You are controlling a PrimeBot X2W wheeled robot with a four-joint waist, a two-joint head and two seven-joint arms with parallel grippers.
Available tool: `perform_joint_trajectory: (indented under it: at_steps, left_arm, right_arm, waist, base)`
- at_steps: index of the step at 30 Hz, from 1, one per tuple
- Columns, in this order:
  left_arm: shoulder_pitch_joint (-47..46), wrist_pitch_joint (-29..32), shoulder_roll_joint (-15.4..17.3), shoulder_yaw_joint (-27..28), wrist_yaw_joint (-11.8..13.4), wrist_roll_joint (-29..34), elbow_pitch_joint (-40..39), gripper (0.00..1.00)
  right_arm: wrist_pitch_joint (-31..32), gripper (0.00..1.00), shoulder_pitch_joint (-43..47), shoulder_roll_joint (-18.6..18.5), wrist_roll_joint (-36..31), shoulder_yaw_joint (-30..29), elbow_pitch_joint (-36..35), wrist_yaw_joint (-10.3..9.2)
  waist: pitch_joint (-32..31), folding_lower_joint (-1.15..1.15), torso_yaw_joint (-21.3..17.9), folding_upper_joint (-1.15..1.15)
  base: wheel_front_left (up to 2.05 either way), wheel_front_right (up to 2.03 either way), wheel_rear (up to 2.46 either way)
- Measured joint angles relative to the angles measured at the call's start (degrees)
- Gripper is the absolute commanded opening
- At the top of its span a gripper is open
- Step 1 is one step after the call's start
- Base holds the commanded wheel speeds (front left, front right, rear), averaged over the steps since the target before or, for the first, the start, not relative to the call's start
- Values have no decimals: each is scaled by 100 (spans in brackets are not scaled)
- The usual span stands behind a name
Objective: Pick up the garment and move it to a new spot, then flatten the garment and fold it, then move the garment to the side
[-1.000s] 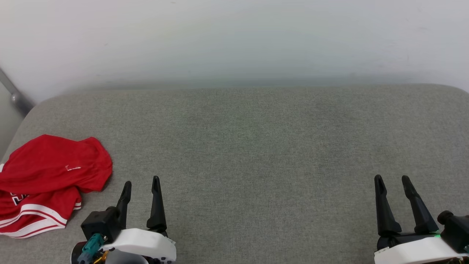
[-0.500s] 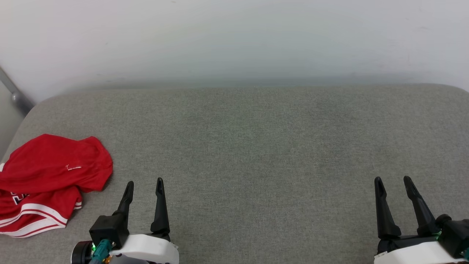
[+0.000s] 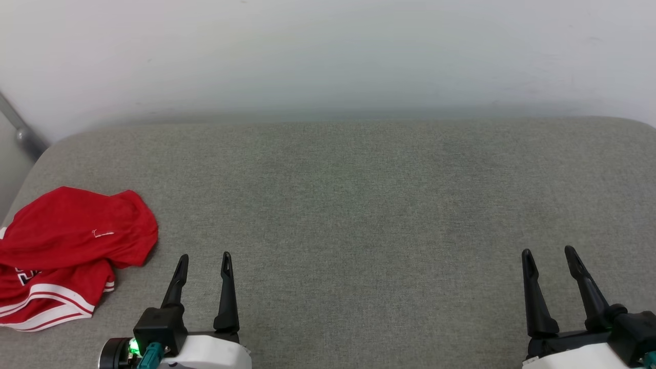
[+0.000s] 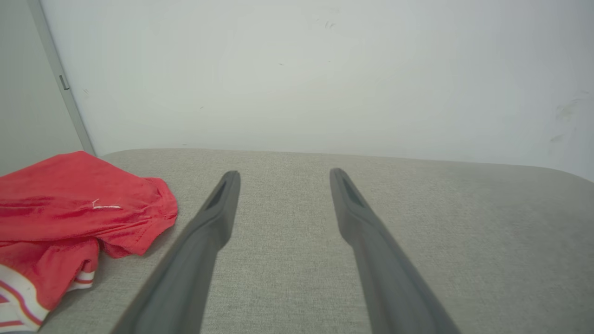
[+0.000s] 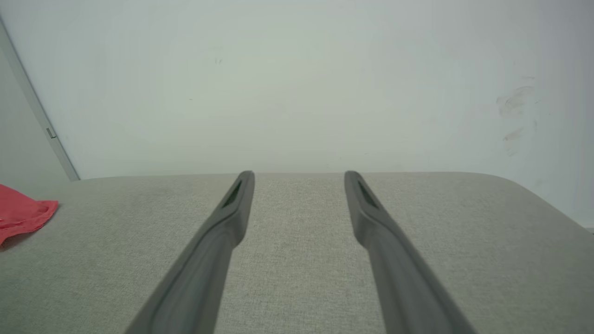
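Observation:
The garment (image 3: 72, 246), a red shirt with red-and-white striped trim, lies crumpled at the far left of the grey cushioned surface (image 3: 359, 205). Its black-and-white lettering is mostly folded under. My left gripper (image 3: 204, 259) stands open at the lower left, just right of the garment and apart from it, with nothing between its fingers. In the left wrist view the garment (image 4: 74, 218) sits left of my open left gripper (image 4: 283, 174). My right gripper (image 3: 548, 252) is open at the lower right, far from the garment. In the right wrist view my right gripper (image 5: 299, 174) is empty, and a red corner of the garment (image 5: 23, 213) shows at the left edge.
A pale wall (image 3: 328, 56) rises directly behind the cushioned surface. A grey metal bar (image 3: 20, 130) slants at the back left corner. The surface's rounded edges fall away at the left (image 3: 20, 189) and at the far right (image 3: 640, 123).
Both grippers have drawn back slightly toward the bottom of the head view; the left one also shifted a little right. The garment has not moved.

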Motion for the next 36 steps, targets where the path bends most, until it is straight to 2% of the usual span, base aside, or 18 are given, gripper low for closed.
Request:
perform_joint_trajectory:
  at_steps: [14, 36]
  left_arm:
    - [80, -131, -48, 105, -78, 443, 7, 100]
    - [97, -135, -55, 122, -41, 232, 69, 100]
  right_arm:
    - [-137, 100, 76, 0, -242, 11, -41, 0]
    - [-137, 100, 97, 0, 21, 8, 58, 0]
  waist:
    - [6, 0, 9, 0]
    - [-5, 0, 14, 0]
  base:
    - [0, 0, 0]
    - [0, 0, 0]
